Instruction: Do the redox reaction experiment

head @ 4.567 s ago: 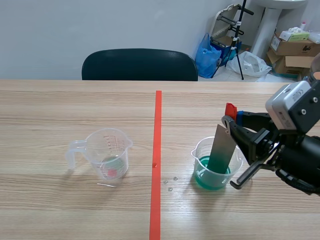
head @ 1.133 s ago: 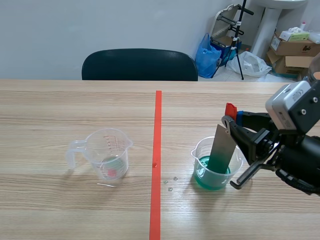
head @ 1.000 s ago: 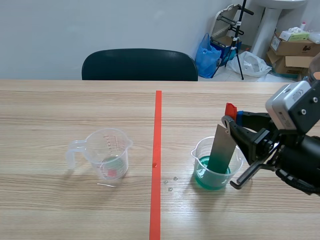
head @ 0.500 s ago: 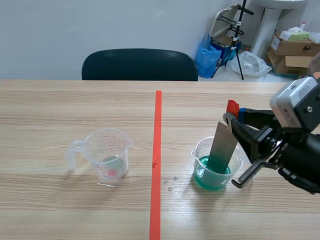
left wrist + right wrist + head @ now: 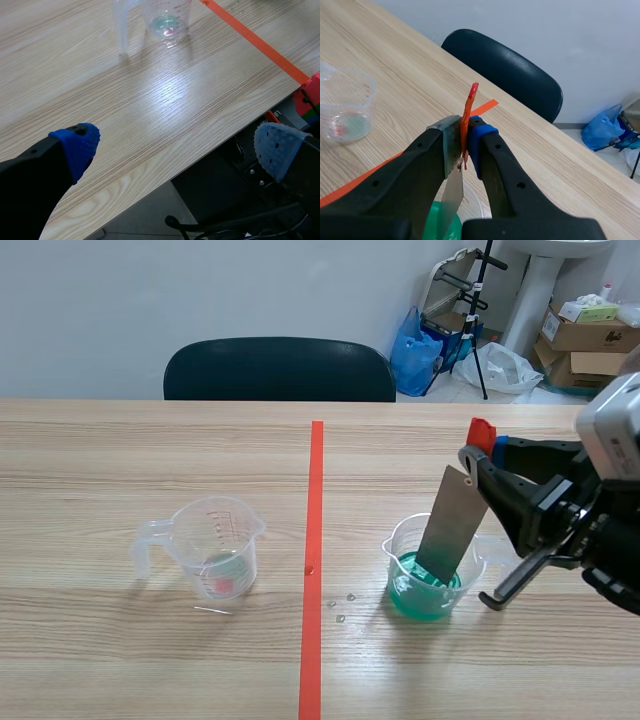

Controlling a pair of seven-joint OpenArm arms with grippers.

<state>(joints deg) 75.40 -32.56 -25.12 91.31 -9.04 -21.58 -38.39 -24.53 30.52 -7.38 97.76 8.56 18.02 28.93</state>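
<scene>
Counting down by size: one table, two grippers, one measuring jug, one cup of green liquid, one metal strip, one red tab, three droplets.

Up and right of the cup, right gripper pinched flat on the red tab, strip hanging below the fingertips. Strip slanting down into the cup, lower end at the liquid. Left gripper spread wide, holding nothing, well apart from the cup. Jug well left of the cup, droplets just left of it.

Probably thin, stiff, light, and slick where wet. Best gripped by the dry top end, clear of the flimsy cup's rim.
</scene>
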